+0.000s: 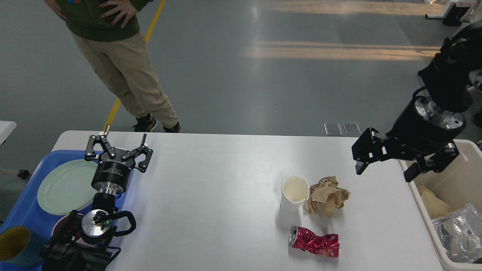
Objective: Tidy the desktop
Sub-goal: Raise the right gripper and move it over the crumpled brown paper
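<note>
The white desktop (211, 195) fills the lower view. On its right part stand a white paper cup (294, 193), a crumpled brown paper ball (327, 195) touching it, and a crushed red can (314, 242) lying nearer me. My left gripper (123, 137) is open and empty, held still above the desktop's far left, beside the blue tray (22, 210). My right gripper (385, 172) is open and empty, raised above the desktop's right edge, right of the paper ball.
The blue tray holds a pale green plate (66, 187) and a yellow-lined cup (17, 244). A beige bin (448, 195) at the right holds crumpled foil and paper. A person (120, 56) stands beyond the far left edge.
</note>
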